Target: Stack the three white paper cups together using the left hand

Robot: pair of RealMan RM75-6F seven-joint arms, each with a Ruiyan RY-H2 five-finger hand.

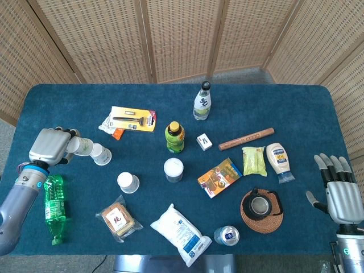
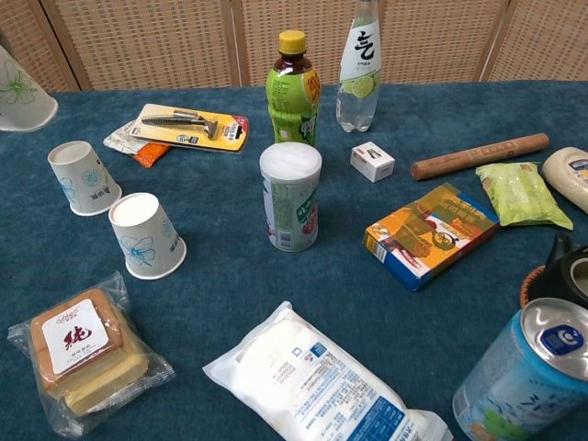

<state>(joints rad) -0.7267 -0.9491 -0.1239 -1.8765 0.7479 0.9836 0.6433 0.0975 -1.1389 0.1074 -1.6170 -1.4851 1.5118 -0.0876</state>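
Three white paper cups with a green or blue flower print are in view. My left hand [image 1: 53, 145] grips one cup [image 1: 81, 146] at the table's left side; in the chest view this cup [image 2: 20, 92] hangs tilted at the top left corner, above the cloth, with the hand itself out of frame. A second cup [image 1: 102, 154] [image 2: 83, 177] stands upside down just right of the held one. The third cup [image 1: 128, 182] [image 2: 147, 234] stands upside down nearer the front. My right hand [image 1: 340, 192] is at the table's right edge, fingers spread, holding nothing.
A green plastic bottle [image 1: 54, 207] lies below my left forearm. A biscuit pack [image 1: 118, 220], a razor pack [image 1: 133, 119], a green tea bottle [image 1: 175, 136] and a white canister [image 1: 173, 169] surround the cups. More groceries fill the blue table's [image 1: 296, 108] right half.
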